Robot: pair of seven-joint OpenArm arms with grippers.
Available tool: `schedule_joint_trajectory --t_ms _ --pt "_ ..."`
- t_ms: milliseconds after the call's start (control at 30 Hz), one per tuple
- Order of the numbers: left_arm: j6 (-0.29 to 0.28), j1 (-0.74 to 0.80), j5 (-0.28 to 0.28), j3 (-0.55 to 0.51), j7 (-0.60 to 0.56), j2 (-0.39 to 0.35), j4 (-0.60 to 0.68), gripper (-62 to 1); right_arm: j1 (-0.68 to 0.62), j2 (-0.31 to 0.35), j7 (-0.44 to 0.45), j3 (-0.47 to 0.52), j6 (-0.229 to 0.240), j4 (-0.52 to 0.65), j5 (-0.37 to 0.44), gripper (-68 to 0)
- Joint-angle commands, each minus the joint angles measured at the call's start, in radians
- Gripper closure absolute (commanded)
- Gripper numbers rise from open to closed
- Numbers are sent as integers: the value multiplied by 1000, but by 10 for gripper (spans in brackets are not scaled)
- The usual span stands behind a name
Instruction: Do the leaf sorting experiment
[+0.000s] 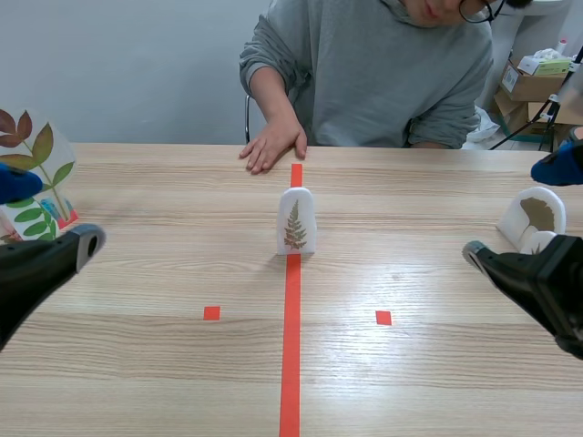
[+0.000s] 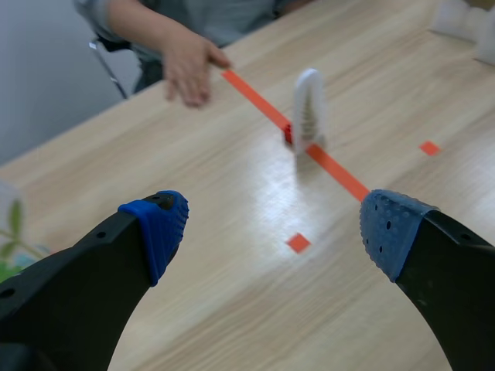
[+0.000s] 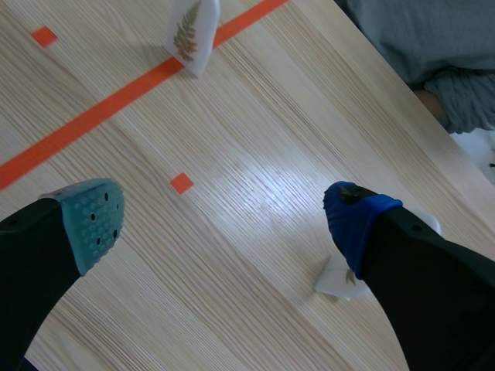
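Note:
A white arched card with a brown fern leaf stands upright on the red centre tape line; it also shows far ahead of the left gripper as an arched card and ahead of the right gripper as a fern card. More white leaf cards lie at the table's right edge, one card partly hidden by the right fingers. A clear sheet with pressed green and brown leaves stands at the far left. My left gripper and right gripper are both open, holding nothing.
A person in a grey sweater sits across the table, one hand flat on the wood near the far end of the tape line. Cardboard boxes are stacked behind at the right.

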Motion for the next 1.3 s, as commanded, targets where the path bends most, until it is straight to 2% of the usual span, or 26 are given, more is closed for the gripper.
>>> schedule_joint_trajectory --t_ms 0,200,1267 --pt "-4 0 -21 12 -7 -10 0 -484 11 -1 23 6 -4 -14 21 -496" --pt "-34 28 -67 44 6 -34 1 -484 11 -1 41 6 0 -62 64 -503" --pt "-35 27 -66 44 5 -33 0 -484 12 0 71 6 0 -71 63 -503"
